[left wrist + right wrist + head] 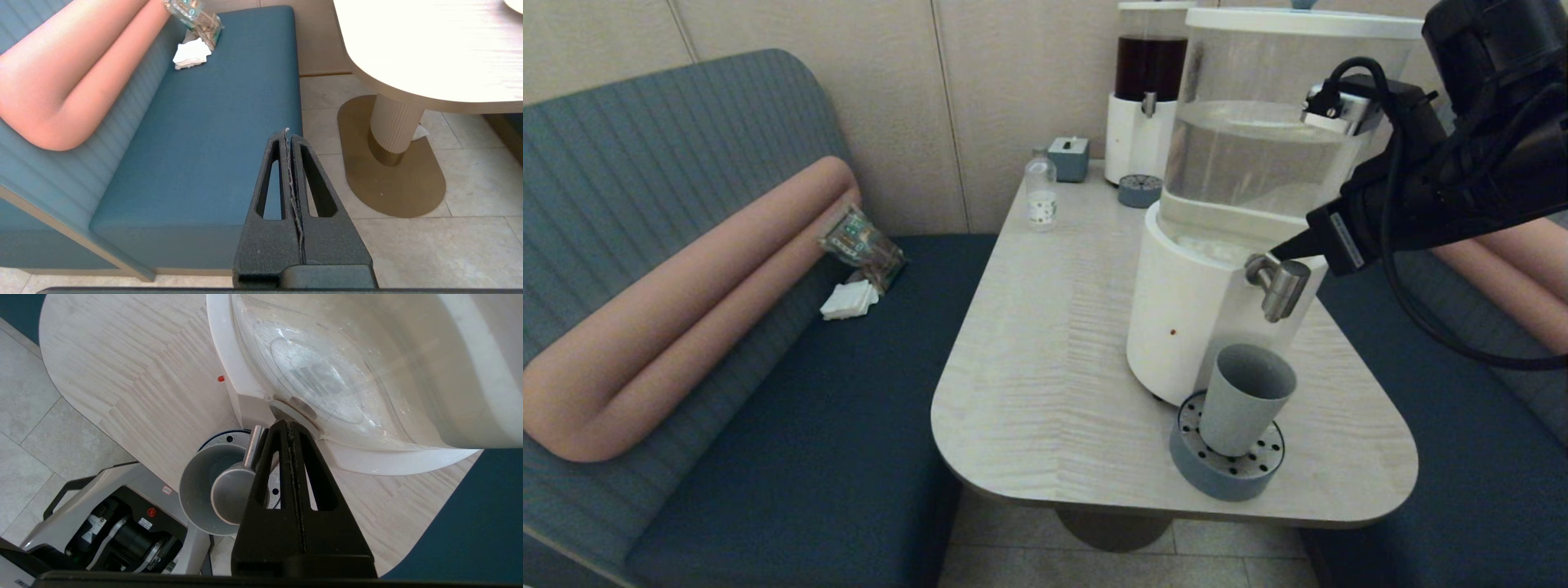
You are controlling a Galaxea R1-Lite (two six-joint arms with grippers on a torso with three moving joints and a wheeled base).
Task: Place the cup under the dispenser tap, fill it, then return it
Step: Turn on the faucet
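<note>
The grey-blue cup point(1245, 398) stands upright on the round perforated drip tray point(1225, 469), directly below the dispenser tap point(1278, 284) of the big white-based dispenser point(1201, 310). From the right wrist, the cup point(196, 490) sits under the metal tap point(231, 492). My right gripper point(1278, 253) is shut, empty, its tip right beside the tap's base; its jaws point(289, 425) are pressed together. My left gripper point(288, 132) is shut and empty, parked low over the bench seat, out of the head view.
A small clear bottle point(1041, 194), a blue-grey box point(1068, 158), a second drip tray point(1139, 190) and the dark-liquid dispenser point(1147, 90) stand at the table's far end. Blue bench seats point(833, 392) flank the table point(1045, 343). Packets lie on the left seat point(862, 245).
</note>
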